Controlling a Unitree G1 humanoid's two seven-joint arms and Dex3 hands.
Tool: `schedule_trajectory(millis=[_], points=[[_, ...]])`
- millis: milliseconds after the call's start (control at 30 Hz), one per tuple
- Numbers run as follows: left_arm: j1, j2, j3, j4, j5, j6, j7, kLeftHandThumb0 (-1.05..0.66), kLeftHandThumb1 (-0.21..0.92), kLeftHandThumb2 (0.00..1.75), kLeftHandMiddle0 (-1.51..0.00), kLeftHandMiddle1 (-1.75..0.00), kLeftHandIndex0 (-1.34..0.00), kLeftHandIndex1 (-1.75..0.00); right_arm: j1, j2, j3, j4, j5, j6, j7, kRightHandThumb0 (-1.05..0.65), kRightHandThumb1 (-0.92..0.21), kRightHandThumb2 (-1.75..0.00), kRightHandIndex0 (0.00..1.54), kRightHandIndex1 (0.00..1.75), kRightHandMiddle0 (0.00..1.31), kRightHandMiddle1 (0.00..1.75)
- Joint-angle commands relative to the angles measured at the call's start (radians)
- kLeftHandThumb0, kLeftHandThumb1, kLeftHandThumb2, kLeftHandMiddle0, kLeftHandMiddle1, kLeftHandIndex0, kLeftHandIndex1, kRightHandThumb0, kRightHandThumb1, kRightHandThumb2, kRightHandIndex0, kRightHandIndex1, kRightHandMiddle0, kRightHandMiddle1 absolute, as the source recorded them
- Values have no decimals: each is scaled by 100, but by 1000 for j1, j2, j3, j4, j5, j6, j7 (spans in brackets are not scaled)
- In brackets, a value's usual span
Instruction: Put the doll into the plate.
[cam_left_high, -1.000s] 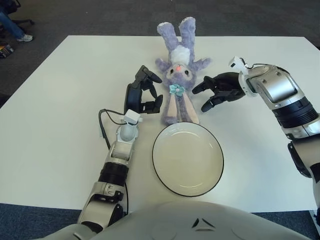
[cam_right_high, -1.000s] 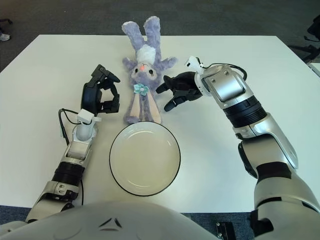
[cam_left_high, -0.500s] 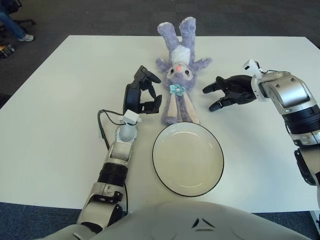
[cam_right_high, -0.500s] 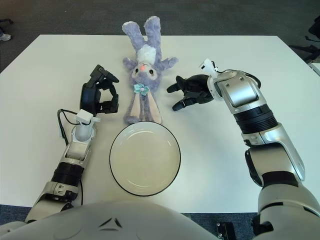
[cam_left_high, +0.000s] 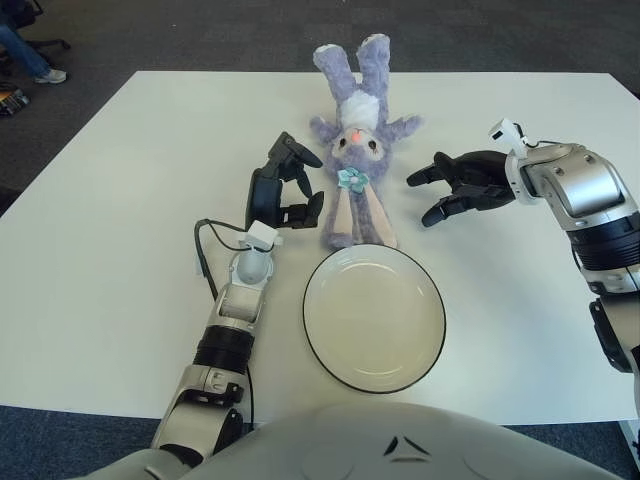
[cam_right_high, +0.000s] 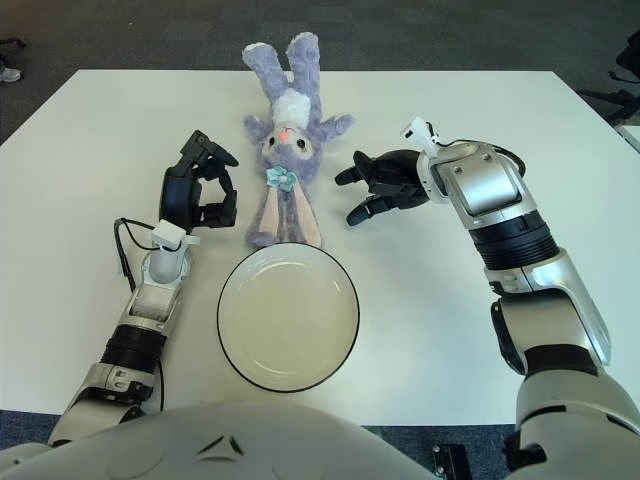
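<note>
Left robot hand (cam_left_high: 285, 185) sits just beside the doll, fingers loosely apart, gripping nothing. One purple bunny doll (cam_left_high: 356, 145) lies on the white desk (cam_left_high: 120, 230), ears nearly touching the one empty plate (cam_left_high: 375, 316). Right robot hand (cam_left_high: 455, 185) hovers near, spread, empty.

1. Tabletop (cam_left_high: 110, 230) — wide bare stretches on the far left, the far right and along the near edge.
2. Doll (cam_left_high: 357, 150) — lies lengthwise at the middle, feet toward the far edge, ears just beside the plate's far rim.
3. Plate (cam_left_high: 375, 316) — sits near the front centre, nothing inside it.
4. Left hand (cam_left_high: 283, 190) — fingers curled, close beside the doll's left flank; only a narrow gap between them.
5. Right hand (cam_left_high: 462, 186) — fingers open, on the doll's right with a wider strip of bare surface between.
6. Black cable (cam_left_high: 205, 250) — loops off the left forearm over the surface.
</note>
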Motion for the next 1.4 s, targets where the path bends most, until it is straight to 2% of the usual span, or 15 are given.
schedule_trajectory(millis=[0,200,367,567,800,1033,1233,1367], points=[[107,3,-4,59,10,-4,12,-42,50,108,-107,-175,-47,-175,-26,-22,24,3,-7,-7,23,-96,-92,-105,53,107,0,52],[109,0,-6,55,9,-8,13,-42,50,108,-106,-175,-47,-175,-32,-28,37,4,-13,-14,47,-98,-92,-108,51,105,0,54],[111,-4,-7,50,4,-5,14,-42,50,109,-107,-175,-47,-175,-32,-28,41,4,-16,-20,57,-99,-92,-109,45,91,0,50],[112,-7,-7,48,-1,-3,13,-43,49,109,-109,-175,-47,-175,-33,-21,45,7,-18,-21,58,-99,-92,-110,43,83,0,51],[117,-5,-7,37,-2,2,9,-43,49,109,-111,-175,-47,-175,-35,-10,36,7,-3,18,50,-99,-92,-110,38,75,0,52],[118,-5,-8,34,-8,3,7,-43,49,109,-111,-175,-47,-175,-39,-4,52,13,-3,10,67,-99,-92,-112,34,70,0,56],[116,-5,-8,37,-6,-7,11,-43,49,110,-111,-175,-48,-175,-48,28,35,35,24,53,67,-98,-92,-115,37,70,0,58],[115,-6,-7,38,-1,-9,17,-43,49,110,-112,-175,-48,-175,-68,60,52,88,19,59,63,-96,-92,-116,38,69,0,61]])
